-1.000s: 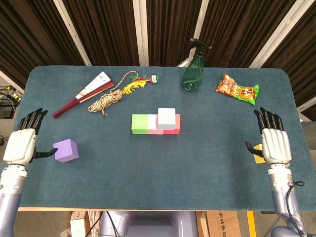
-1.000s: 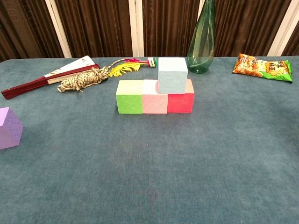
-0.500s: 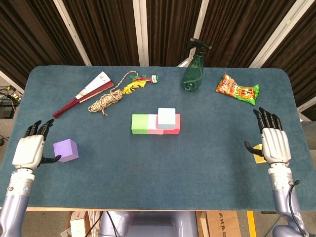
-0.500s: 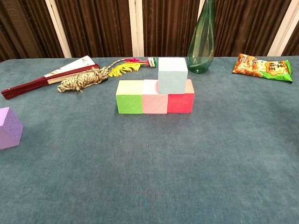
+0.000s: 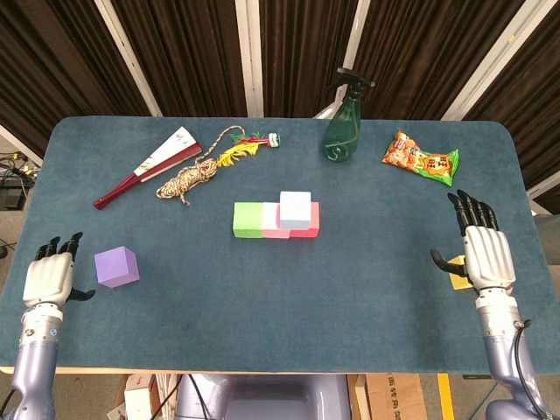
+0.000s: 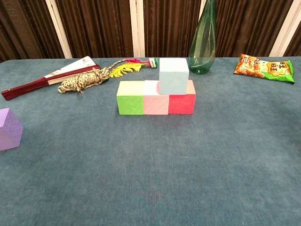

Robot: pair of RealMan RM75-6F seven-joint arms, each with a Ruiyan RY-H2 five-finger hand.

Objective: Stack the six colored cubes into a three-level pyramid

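Head view: the left hand lies spread and empty just beside the purple cube; the right hand, also splayed and empty, may hide a yellow cube. A careless placement could topple the pale blue cube.

Chest view: it straddles pink and red (neither hand shows).

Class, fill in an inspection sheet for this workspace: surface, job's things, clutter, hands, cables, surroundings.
Surface: blue felt table.
Job's things: green cube, pink cube and red cube in a row; pale blue cube on top; purple cube apart; yellow piece behind right hand.
Clutter: fan, rope, tassel, spray bottle, snack bag.
Hands: left hand and right hand hold nothing.
Cables: bundle beyond left edge.
Surroundings: dark curtains.
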